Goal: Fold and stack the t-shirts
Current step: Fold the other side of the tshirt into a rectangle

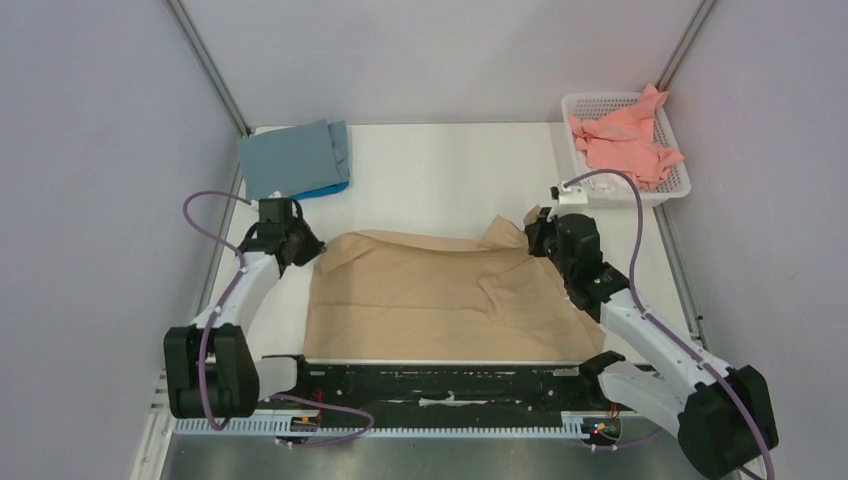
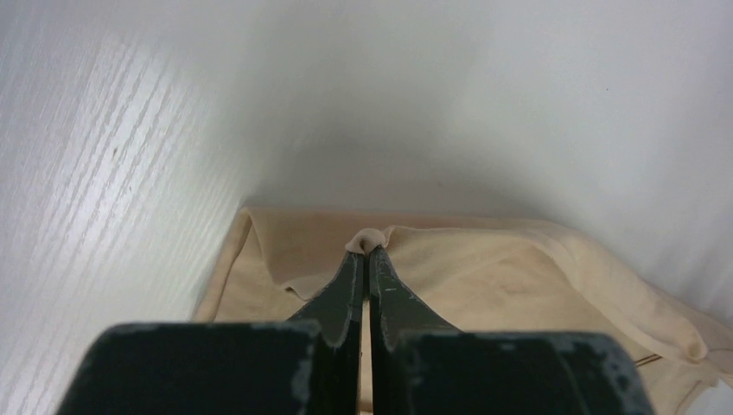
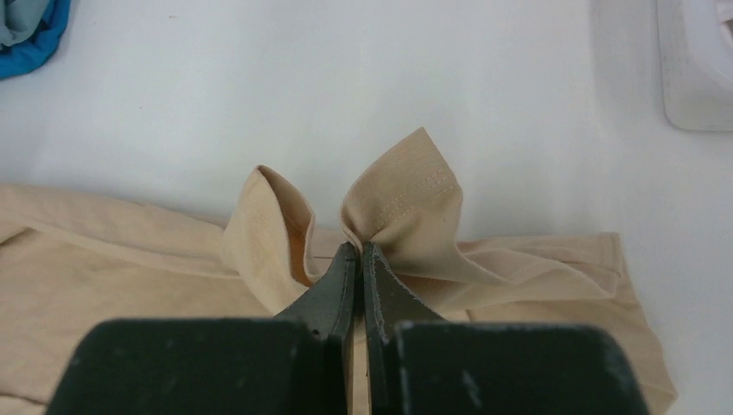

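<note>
A beige-tan t-shirt lies spread across the middle of the white table. My left gripper is shut on its far left corner; the left wrist view shows a small pinch of beige cloth at the tips of my left gripper. My right gripper is shut on its far right corner, where the cloth bunches up above the tips of my right gripper. A folded grey-blue t-shirt lies on a bright blue one at the far left. A salmon pink t-shirt lies crumpled in the basket.
A white lattice basket stands at the far right corner. Grey walls and metal posts close in the table on three sides. A black rail runs along the near edge between the arm bases.
</note>
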`<state>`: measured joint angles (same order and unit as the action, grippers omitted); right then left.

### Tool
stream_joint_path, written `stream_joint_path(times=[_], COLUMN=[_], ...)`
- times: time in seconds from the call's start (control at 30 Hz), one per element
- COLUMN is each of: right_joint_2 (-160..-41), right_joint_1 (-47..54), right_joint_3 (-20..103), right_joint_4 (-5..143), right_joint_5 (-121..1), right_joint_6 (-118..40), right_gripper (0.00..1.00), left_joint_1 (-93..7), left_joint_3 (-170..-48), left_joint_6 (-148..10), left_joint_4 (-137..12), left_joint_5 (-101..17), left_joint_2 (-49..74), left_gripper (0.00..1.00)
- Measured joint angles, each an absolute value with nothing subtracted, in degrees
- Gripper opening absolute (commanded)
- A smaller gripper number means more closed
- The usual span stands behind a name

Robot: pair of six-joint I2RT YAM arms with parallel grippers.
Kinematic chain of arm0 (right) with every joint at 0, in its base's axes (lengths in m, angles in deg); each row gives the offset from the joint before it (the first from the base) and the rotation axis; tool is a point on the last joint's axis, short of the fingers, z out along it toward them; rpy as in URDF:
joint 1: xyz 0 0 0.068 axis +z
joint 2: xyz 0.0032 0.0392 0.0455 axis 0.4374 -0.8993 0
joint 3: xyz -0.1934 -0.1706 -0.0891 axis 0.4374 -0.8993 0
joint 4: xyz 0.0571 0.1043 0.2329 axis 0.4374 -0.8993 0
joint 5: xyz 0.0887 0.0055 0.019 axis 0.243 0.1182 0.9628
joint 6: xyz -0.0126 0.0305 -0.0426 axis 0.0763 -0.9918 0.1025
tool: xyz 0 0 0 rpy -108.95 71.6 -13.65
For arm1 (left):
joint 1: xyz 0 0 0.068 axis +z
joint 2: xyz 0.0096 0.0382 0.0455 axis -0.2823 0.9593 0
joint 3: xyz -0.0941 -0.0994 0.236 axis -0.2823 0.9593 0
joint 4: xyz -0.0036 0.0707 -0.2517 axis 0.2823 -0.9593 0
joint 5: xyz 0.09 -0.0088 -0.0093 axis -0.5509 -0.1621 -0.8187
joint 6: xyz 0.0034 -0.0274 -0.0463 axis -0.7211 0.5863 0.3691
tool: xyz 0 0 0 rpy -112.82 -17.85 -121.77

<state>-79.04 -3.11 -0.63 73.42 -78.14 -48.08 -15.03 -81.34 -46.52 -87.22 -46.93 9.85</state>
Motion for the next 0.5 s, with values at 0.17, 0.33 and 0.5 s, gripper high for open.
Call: stream_joint_path(times=[0.17,0.33,0.5], right_joint_2=[-70.6,-63.4,-58.3], right_joint_1=[-1.7,-1.0,-0.9], right_joint_3=[-3.3,-5.9,-7.3], right_joint_4=[67.2,61.7,56.5], right_joint_5=[-78.2,-77.5,-76.9], right_joint_6=[-48.8,-49.4,-49.6], right_gripper=[0.0,0.0,0.0], left_joint_1=[-15.3,-15.3,-15.3], left_joint_3=[-74.7,-69.6,-66.6], left_joint_6=[-45.3,-43.7,-42.6], left_joint_4=[-87.1,-87.1,-86.9], left_joint_5=[-47.7,-49.6,-50.5], left_joint_2=[0.2,-9.3,-14.0], left_gripper=[0.02,0.02,0.02])
